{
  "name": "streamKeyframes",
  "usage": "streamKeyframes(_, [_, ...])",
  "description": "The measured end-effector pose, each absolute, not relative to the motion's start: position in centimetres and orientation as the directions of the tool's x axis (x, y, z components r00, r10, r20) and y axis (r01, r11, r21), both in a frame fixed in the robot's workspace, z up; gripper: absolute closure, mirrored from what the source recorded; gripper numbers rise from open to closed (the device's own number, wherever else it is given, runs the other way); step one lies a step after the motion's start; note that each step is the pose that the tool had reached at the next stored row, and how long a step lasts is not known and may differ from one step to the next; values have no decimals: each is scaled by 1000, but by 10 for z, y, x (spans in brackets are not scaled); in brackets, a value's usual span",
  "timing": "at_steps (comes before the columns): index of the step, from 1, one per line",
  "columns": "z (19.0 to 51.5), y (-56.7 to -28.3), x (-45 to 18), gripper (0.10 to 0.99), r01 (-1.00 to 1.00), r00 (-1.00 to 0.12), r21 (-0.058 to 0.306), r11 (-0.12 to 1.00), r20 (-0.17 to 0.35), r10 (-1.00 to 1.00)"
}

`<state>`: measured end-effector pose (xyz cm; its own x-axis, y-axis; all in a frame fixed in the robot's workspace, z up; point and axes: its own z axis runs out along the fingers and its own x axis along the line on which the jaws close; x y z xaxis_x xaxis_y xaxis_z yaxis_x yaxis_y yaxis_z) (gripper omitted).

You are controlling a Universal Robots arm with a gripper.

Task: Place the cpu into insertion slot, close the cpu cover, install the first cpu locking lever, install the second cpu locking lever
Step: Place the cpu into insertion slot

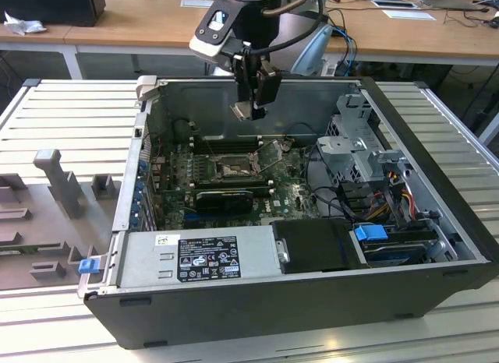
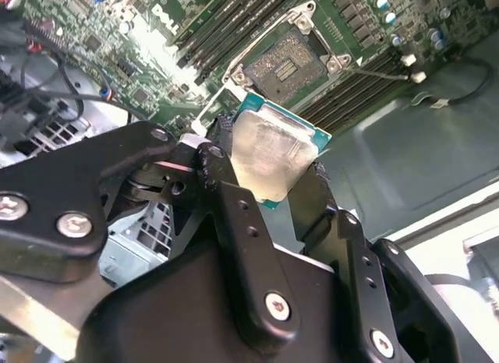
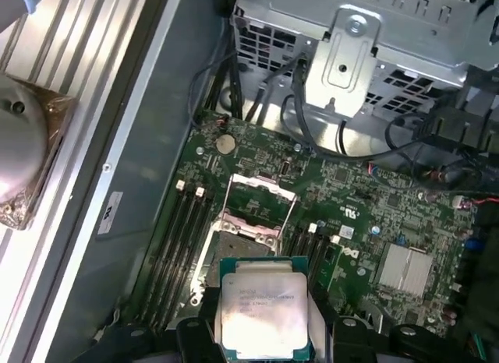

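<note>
At the exterior view's left, a grey moulded fixture point(image 1: 54, 193) with upright posts lies on the ribbed metal table point(image 1: 78, 106), apart from the computer case point(image 1: 296, 301). The case is a black shell lying on its side with its upper face open. Along its near wall sits a boxy silver power supply point(image 1: 199, 255). Beyond that, the green circuit board point(image 1: 292, 193) lies flat on the case floor. The gripper point(image 1: 253, 107) hangs above the board near the far wall, with open air round it and clear of every case edge. Its black fingers point(image 2: 226, 192) are clamped on two opposite edges of the cpu point(image 3: 261, 312), a flat square with a dull silver top and a teal rim. The cpu is held in the air and is not touching the insertion slot point(image 2: 287, 63) below. The slot is bare, its greyish pin field exposed within a metal rim, and long black memory slots point(image 3: 181, 238) flank it on both sides. The cpu cover point(image 3: 249, 225), a thin silvery frame, stands swung up off the slot. At the exterior view's right, a perforated steel drive cage point(image 1: 355, 149) occupies that end of the case.
</note>
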<state>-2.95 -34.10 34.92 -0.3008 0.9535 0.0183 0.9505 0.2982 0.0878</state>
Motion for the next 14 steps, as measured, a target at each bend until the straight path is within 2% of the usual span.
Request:
streamKeyframes(5, [340,-341,-30,557,957,-281,84,279,19,959])
streamKeyframes(10, [328,-341,-30,557,979,-190,81,188,20,982])
streamKeyframes(14, [321,-341,-35,557,981,-177,80,175,20,984])
